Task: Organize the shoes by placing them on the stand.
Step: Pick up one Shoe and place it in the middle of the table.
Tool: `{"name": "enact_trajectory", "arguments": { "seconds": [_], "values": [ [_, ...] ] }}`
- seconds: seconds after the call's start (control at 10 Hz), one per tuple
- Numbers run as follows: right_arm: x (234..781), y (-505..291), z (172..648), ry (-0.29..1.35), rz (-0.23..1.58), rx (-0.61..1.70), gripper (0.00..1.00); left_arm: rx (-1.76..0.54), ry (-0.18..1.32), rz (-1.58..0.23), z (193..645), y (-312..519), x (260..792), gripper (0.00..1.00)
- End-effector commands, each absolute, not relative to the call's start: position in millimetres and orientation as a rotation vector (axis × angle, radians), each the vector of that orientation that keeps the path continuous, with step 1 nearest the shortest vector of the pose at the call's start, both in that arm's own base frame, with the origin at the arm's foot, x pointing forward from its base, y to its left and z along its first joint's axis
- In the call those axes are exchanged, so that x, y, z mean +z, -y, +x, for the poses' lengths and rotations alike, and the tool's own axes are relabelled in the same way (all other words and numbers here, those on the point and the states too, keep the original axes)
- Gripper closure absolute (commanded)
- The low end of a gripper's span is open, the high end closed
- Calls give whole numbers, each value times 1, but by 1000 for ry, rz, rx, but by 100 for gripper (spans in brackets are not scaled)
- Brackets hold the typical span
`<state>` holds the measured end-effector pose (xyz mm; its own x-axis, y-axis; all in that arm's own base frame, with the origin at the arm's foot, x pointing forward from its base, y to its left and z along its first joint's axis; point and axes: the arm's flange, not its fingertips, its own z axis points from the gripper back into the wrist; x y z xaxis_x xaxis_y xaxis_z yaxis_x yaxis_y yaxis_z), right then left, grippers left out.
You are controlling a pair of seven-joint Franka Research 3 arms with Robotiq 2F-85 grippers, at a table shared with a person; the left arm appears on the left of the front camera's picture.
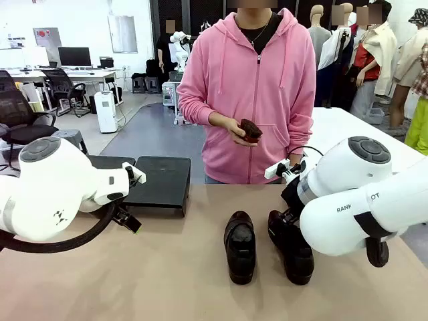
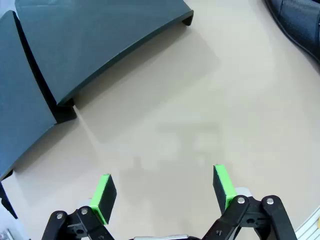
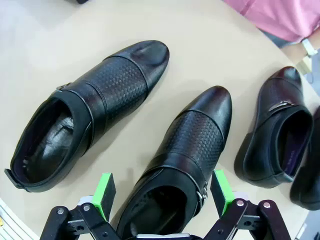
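Note:
Two black shoes lie side by side mid-table, one on the left [image 1: 240, 246] and one partly behind my right arm [image 1: 292, 249]. The right wrist view shows my right gripper [image 3: 162, 194] open just above a textured shoe [image 3: 190, 145], its green pads either side of the shoe's opening. Its twin [image 3: 85, 115] lies to the left, with a smoother shoe [image 3: 275, 135] and the edge of another [image 3: 310, 175] to the right. The black stand [image 1: 157, 180] sits at the table's far left. My left gripper [image 2: 162, 192] hangs open over bare table near the stand's platforms [image 2: 100, 45].
A person in a pink hoodie [image 1: 257, 87] stands at the far side, holding a small dark object [image 1: 251, 130] in one hand. The tan table [image 1: 167, 274] has free room in front of the stand. The side of a shoe shows in the left wrist view.

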<state>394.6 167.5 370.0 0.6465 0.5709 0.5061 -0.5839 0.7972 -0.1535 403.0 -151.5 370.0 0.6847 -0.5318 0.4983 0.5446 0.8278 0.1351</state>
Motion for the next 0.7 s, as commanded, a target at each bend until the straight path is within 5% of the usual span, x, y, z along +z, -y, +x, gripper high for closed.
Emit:
{"name": "enact_trajectory", "arguments": {
  "seconds": [0.0,0.6],
  "values": [
    [371,-167,395,569,24,657,0,-603,551,-25,403,152,370,0],
    [371,-167,395,569,24,657,0,-603,551,-25,403,152,370,0]
  ]
}}
